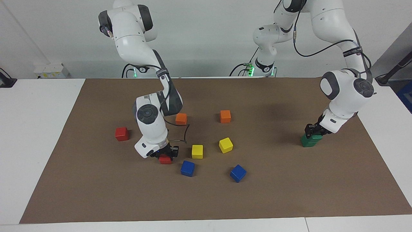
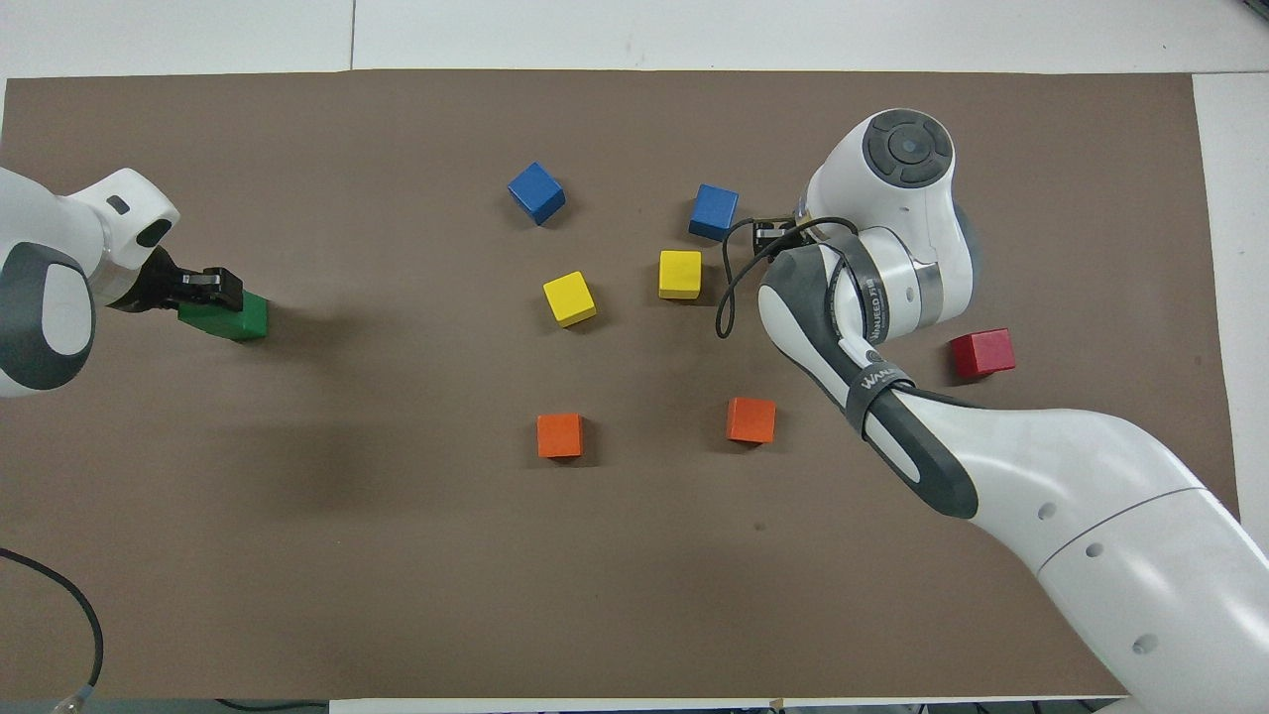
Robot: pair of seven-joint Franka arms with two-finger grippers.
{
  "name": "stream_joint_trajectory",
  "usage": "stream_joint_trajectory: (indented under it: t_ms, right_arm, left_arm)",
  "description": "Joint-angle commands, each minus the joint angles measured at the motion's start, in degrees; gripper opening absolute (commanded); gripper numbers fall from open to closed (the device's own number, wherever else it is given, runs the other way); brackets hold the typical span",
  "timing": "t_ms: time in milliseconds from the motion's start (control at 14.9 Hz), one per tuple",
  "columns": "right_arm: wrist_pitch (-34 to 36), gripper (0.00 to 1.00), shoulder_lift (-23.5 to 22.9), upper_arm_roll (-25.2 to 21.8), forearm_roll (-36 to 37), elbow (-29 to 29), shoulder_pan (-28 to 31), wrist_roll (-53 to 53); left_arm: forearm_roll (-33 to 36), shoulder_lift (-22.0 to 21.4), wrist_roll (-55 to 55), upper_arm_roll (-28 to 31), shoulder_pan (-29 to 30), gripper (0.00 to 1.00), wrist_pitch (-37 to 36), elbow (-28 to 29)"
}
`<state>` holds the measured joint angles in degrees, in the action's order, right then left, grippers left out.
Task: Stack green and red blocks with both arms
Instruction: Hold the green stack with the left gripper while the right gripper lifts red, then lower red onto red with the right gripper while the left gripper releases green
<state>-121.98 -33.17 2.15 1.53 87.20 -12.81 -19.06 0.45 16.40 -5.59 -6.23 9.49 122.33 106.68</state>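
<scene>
Facing view: two red blocks (image 1: pixel 122 133), right gripper (image 1: pixel 166 154) pinching one; left gripper (image 1: pixel 313 131) clamps the green stack (image 1: pixel 310 141).

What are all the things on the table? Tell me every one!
red blocks: two, red; one in the right gripper, one alone toward the right arm's end
green blocks: looks like two stacked, green; under the left gripper
orange blocks: two, orange; nearest the robots
yellow blocks: two, yellow; mid mat
blue blocks: two, blue; farthest from the robots
mat: one, brown; on the table
table: one, white
right gripper: black, shut on a red block
left gripper: black, shut on green
</scene>
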Motion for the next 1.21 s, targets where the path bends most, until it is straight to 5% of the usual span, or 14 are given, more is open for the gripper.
stream_joint_trajectory:
  t_ms: [0, 335, 603, 670, 737, 804, 1139]
  right_arm:
    - [5.16, 0.0, 3.45, 0.49, 2.76, -1.33, 2.34, -0.2]
    - [10.18, 0.0, 14.78, 0.49, 2.86, 4.28, 8.49, 8.32]
    - [7.73, 0.0, 24.19, 0.66, 2.08, 15.7, 13.76, 17.27]
    - [6.59, 0.0, 25.95, 0.66, 1.81, 18.42, 15.08, 20.87]
    - [5.19, 0.0, 27.71, 0.66, 1.81, 21.23, 15.7, 22.56]
    - [2.56, 0.0, 29.99, 0.66, 1.63, 25.0, 15.88, 23.1]
    - [-5.54, 0.0, 34.84, 0.66, 1.19, 36.09, 16.58, 24.33]
  left_arm:
    - [-0.8, -2.34, -1.17, 0.52, -0.18, 0.0, 1.34, 2.48]
    - [-0.8, -2.25, -1.7, 0.52, 0.18, 0.0, 1.6, 2.48]
    - [-0.8, -1.9, -1.79, 0.52, 0.18, 0.0, 1.78, 2.48]
    - [-0.8, -1.81, -1.7, 0.52, 0.09, 0.24, 2.21, 2.65]
    - [-0.8, -1.9, -1.35, 0.52, -0.17, 0.77, 2.39, 3.26]
    - [-0.8, -1.98, -1.61, 0.6, -0.17, 1.0, 2.65, 3.44]
    - [-0.8, -1.99, -1.62, 0.6, 0.18, 1.0, 2.39, 3.1]
